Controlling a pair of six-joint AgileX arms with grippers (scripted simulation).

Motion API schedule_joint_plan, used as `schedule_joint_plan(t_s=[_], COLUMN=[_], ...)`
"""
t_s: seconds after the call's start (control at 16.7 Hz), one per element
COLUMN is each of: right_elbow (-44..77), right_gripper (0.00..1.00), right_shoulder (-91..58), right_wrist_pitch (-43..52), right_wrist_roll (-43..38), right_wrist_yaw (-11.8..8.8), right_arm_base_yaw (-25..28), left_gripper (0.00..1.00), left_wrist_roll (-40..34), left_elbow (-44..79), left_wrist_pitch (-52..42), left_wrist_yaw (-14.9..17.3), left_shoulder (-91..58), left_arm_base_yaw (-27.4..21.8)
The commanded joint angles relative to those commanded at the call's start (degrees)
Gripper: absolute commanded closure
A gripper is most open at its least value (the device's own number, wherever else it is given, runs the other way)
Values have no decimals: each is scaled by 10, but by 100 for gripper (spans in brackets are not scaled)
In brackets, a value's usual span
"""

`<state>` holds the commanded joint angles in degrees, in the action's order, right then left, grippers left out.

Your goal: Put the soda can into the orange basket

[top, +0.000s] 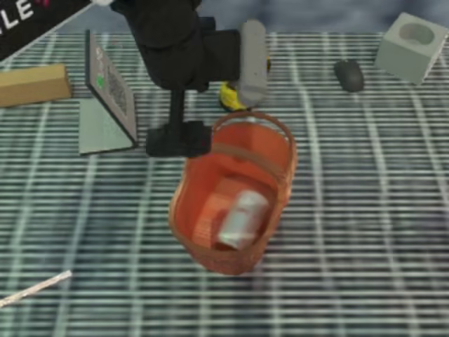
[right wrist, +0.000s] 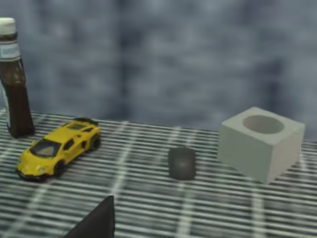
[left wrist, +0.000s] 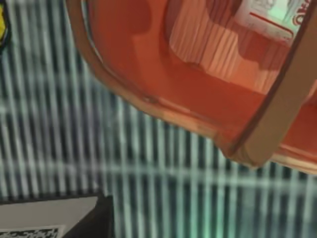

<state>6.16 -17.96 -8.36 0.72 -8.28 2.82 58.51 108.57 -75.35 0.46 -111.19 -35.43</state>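
The orange basket (top: 277,151) stands at the table's middle, its arched handle (left wrist: 277,114) crossing it. The soda can (top: 242,217), silver-white with red markings, lies on its side inside the basket; its label (left wrist: 270,15) shows in the left wrist view. My left gripper (top: 179,138) hangs just outside the basket's far left rim, open and empty; one dark finger (left wrist: 96,223) shows at the wrist view's edge. My right arm is out of the top view; its wrist view shows one dark finger (right wrist: 99,223) set off to one side, holding nothing.
A yellow toy car (top: 228,98) sits behind the basket, near a brown bottle (right wrist: 15,89). A dark mouse (top: 349,75) and a grey hollow block (top: 412,45) lie at the back right. A QR board (top: 109,88), a cardboard box (top: 31,84) and a white stick (top: 35,288) are at the left.
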Motion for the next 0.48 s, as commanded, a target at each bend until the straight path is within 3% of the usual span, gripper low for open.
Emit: schedule_joint_plan(t_s=[0.24, 0.48], right_elbow=[-48, -62], right_gripper=[0, 0], right_shoulder=[136, 180], right_wrist_pitch=[64, 84], right_wrist_roll=[-5, -7], right_wrist_yaw=[62, 83], right_arm_base_yaw=[-17, -22], left_gripper=[0, 0], left_wrist_roll=[66, 88], left_elbow=[122, 164], left_wrist_pitch=[-86, -115], left_wrist_yaw=[-2, -3], left_shoulder=[-126, -169], left_arm_base_yaw=[-37, -49])
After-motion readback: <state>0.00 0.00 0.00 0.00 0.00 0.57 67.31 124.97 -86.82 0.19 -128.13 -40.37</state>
